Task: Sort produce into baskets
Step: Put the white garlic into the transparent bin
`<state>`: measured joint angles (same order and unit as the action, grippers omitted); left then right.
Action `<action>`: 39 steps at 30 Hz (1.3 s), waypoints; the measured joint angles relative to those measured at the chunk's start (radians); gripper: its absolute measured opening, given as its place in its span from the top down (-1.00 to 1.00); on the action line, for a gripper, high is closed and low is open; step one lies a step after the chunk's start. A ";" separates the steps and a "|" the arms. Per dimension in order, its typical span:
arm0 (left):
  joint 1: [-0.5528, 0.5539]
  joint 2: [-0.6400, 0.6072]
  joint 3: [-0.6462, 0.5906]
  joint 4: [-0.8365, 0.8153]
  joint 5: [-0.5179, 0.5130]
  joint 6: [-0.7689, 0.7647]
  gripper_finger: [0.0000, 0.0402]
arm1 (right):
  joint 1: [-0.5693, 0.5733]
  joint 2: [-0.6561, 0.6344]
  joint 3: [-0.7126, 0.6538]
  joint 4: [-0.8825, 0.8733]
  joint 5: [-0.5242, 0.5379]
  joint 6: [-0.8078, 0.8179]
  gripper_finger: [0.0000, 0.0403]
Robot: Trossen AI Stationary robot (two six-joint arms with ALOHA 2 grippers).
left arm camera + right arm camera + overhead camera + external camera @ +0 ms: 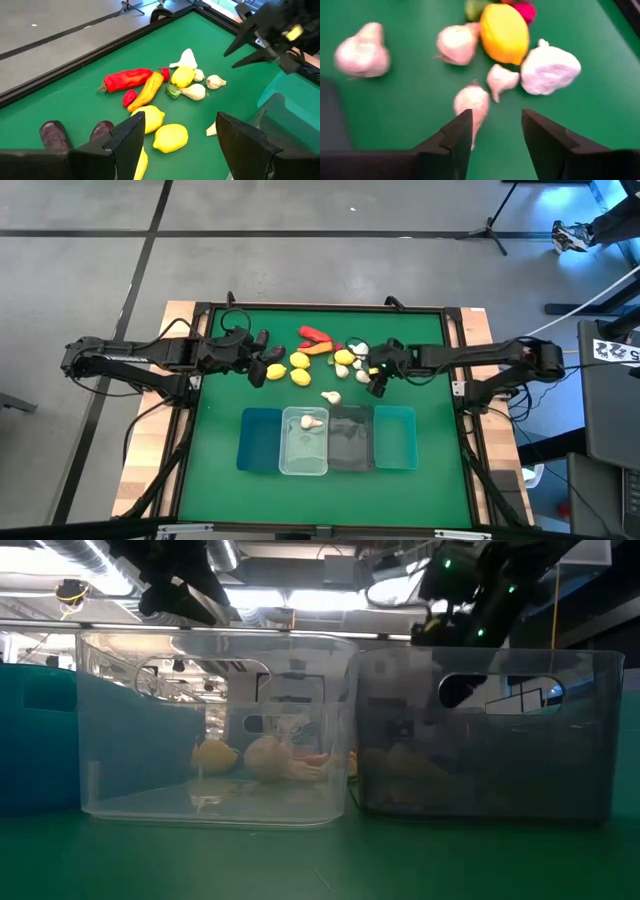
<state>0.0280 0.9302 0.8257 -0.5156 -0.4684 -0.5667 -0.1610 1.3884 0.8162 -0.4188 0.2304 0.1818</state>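
Loose produce lies in a cluster on the green table: a red pepper [127,79], an orange one [147,91], lemons [171,138] [504,32], several garlic bulbs [471,102] and two dark purple pieces [52,135]. The baskets stand in a row around the table's middle: blue [258,440], clear [304,450], dark grey [350,438] and teal [395,437]. One garlic bulb [313,420] rests on the clear bin's floor. My left gripper [175,145] hovers open over the lemons at the cluster's left. My right gripper [492,135] is open above the garlic bulbs at the cluster's right, nothing between its fingers.
A raised dark rim [320,308] frames the green table. Open green surface lies between the cluster and the baskets, where a lone garlic bulb [330,396] sits. Both arms reach in from the sides toward the table's middle.
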 joint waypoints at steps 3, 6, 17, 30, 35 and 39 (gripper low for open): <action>0.000 0.000 0.000 0.000 -0.001 0.000 -0.18 | -0.033 0.021 0.001 0.009 -0.034 0.021 0.00; 0.000 0.000 0.000 0.000 -0.001 0.000 -0.18 | -0.054 0.043 0.001 0.006 -0.082 0.026 -0.20; 0.000 0.019 0.000 0.002 -0.001 -0.007 -0.18 | -0.056 0.076 0.001 0.017 -0.101 0.052 -0.55; 0.000 0.093 0.000 0.003 0.000 -0.006 -0.18 | -0.056 0.219 0.002 0.084 -0.118 0.039 -0.48; 0.000 0.092 0.000 0.003 -0.001 -0.006 -0.18 | -0.056 0.256 0.002 0.078 -0.110 0.045 -0.48; 0.000 0.092 0.000 0.003 -0.001 -0.006 -0.18 | -0.056 0.259 0.003 0.078 -0.114 0.046 -0.41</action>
<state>0.0280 1.0222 0.8253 -0.5121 -0.4690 -0.5728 -0.2165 1.6470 0.8192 -0.3412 0.1163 0.2279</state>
